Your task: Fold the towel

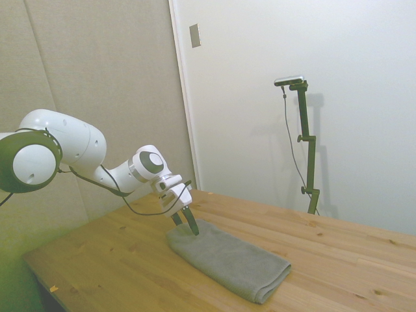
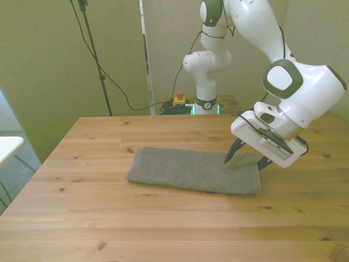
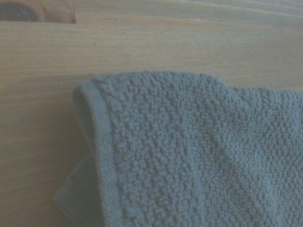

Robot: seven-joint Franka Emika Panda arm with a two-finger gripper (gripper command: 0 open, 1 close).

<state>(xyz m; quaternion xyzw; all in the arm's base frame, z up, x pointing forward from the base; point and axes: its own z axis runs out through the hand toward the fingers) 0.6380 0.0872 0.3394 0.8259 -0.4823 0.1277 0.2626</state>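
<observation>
I saw the grey towel (image 2: 195,170) lying flat on the wooden desk (image 2: 109,229), an oblong already doubled over, its layered edges rounded and thick. Up close its terry pile (image 3: 189,151) showed a nubby loop weave with a smooth hemmed border at one corner. The desk was knotty planked pine. At the towel's end on the front view's right, the gripper (image 2: 246,157) stood released, dark fingers spread, tips down at the cloth.

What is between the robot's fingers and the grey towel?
Nothing. In the front view the gripper hangs with open fingers over the front view's right end of the plain grey terry-cloth towel; whether the tips touch it is unclear.
</observation>
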